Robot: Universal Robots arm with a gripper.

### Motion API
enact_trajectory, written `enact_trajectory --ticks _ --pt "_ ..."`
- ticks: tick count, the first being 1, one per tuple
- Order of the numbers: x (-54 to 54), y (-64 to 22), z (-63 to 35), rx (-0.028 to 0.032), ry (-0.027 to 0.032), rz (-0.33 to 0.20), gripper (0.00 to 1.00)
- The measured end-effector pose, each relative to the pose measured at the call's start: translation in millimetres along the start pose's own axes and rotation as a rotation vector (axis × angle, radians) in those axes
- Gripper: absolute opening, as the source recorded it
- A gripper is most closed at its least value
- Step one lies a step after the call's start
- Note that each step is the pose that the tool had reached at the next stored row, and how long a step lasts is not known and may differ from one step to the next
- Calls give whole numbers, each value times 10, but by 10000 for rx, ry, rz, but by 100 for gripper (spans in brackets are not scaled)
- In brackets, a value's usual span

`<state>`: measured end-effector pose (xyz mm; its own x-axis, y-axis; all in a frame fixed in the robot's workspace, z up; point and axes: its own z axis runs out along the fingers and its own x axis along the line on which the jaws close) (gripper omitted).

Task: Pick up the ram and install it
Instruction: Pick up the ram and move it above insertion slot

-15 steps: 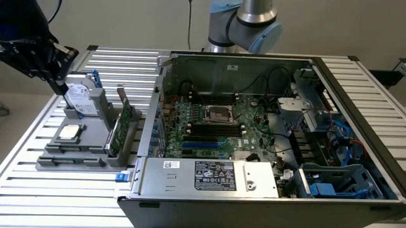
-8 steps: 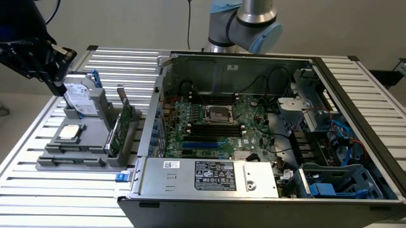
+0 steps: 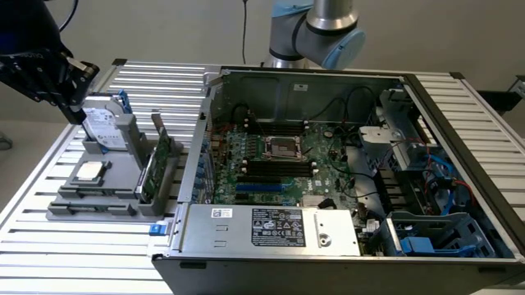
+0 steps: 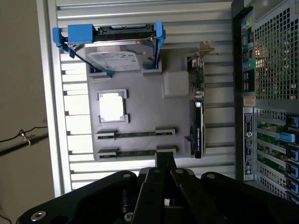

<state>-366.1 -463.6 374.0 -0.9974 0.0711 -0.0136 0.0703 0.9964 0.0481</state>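
Note:
Two ram sticks stand on edge in the grooves of a grey holder [image 4: 140, 98]: one [image 4: 135, 134] farther from me, the other [image 4: 135, 152] closest to my fingers. My black gripper [image 4: 166, 161] hovers above them, shut and holding nothing. In the exterior view the gripper [image 3: 76, 114] hangs at the left, high over the front of the holder [image 3: 123, 184]. The black memory slots [image 3: 279, 167] lie on the motherboard inside the open computer case [image 3: 459, 123].
The holder also carries a hard drive in a blue bracket [image 4: 112, 51], a square silver processor [image 4: 112, 106] and a tall green expansion card [image 4: 198, 116]. The case's side wall [image 3: 201, 153] rises right beside the holder. A slatted metal table [image 3: 82, 258] lies under everything.

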Motion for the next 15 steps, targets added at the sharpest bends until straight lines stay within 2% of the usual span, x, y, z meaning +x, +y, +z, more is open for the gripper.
enact_trajectory --ticks 5,15 --pt "16 -3 16 -1 9 -110 11" --pt "18 -4 53 -6 283 -1907 11"
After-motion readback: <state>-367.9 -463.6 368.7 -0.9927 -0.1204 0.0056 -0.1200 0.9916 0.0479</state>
